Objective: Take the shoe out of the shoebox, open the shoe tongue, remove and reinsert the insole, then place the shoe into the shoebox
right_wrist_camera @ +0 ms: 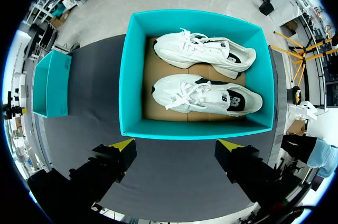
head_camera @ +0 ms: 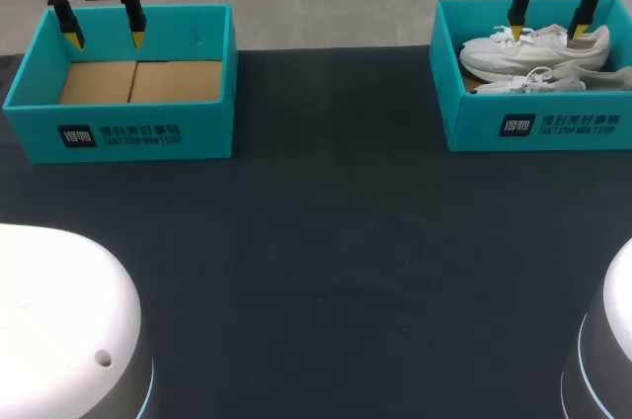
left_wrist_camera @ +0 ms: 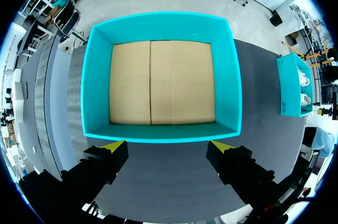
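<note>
Right gripper (head_camera: 545,32) spread above shoebox (head_camera: 444,73), nearer shoe (head_camera: 528,83) half hidden behind front wall (head_camera: 538,127)

I saw one dark table (head_camera: 326,241). On it stood two blue-green boxes, the left box (head_camera: 118,132) and the right box (head_camera: 538,127). I counted two white shoes, the far shoe (right_wrist_camera: 203,50) and the near shoe (right_wrist_camera: 206,96), both inside the right box. There were two grippers, the left gripper (head_camera: 104,41) and the right gripper (head_camera: 548,29). Each had two yellow tips, so four tips in all.
</note>
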You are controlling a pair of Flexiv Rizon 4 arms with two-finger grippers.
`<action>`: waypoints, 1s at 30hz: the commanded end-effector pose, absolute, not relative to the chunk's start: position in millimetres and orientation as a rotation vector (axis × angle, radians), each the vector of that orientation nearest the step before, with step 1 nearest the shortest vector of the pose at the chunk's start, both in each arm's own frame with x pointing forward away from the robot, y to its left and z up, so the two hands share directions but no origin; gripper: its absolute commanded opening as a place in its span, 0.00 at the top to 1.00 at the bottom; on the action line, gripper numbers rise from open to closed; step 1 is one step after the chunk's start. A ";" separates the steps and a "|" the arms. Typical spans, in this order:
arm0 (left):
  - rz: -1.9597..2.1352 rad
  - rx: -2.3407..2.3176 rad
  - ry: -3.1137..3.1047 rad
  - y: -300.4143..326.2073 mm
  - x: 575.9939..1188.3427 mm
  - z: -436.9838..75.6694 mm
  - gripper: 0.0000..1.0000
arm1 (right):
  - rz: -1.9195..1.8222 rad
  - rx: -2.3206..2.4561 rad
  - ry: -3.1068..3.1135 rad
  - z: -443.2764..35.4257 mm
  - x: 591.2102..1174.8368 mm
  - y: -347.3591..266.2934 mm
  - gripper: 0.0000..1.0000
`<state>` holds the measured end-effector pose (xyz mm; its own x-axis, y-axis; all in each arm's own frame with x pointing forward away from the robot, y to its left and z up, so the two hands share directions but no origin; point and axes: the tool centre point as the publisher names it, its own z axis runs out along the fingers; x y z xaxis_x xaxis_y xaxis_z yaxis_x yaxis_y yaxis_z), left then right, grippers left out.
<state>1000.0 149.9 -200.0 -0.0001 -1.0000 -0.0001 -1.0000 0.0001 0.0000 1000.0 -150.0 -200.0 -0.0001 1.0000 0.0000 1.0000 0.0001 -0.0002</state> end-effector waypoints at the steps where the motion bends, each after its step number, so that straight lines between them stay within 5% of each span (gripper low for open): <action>1: 0.000 -2.221 2.222 149.9 1000.0 -200.0 0.00 | 0.000 -2.221 -2.222 -200.0 1000.0 -150.0 0.00; 15: 0.000 -2.221 2.222 149.9 1000.0 -200.0 0.00 | 0.000 -2.221 -2.222 -200.0 1000.0 -150.0 0.00; 30: 0.000 -2.221 2.222 149.9 1000.0 -200.0 0.00 | 0.105 -2.484 -2.071 -233.4 1033.7 -243.3 0.00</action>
<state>1000.0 149.9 -200.0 -0.0001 -1.0000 0.0000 -1.0000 0.0001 0.0000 1026.6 -236.0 -225.5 0.1801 0.9772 -0.1123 0.9834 -0.1766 0.0406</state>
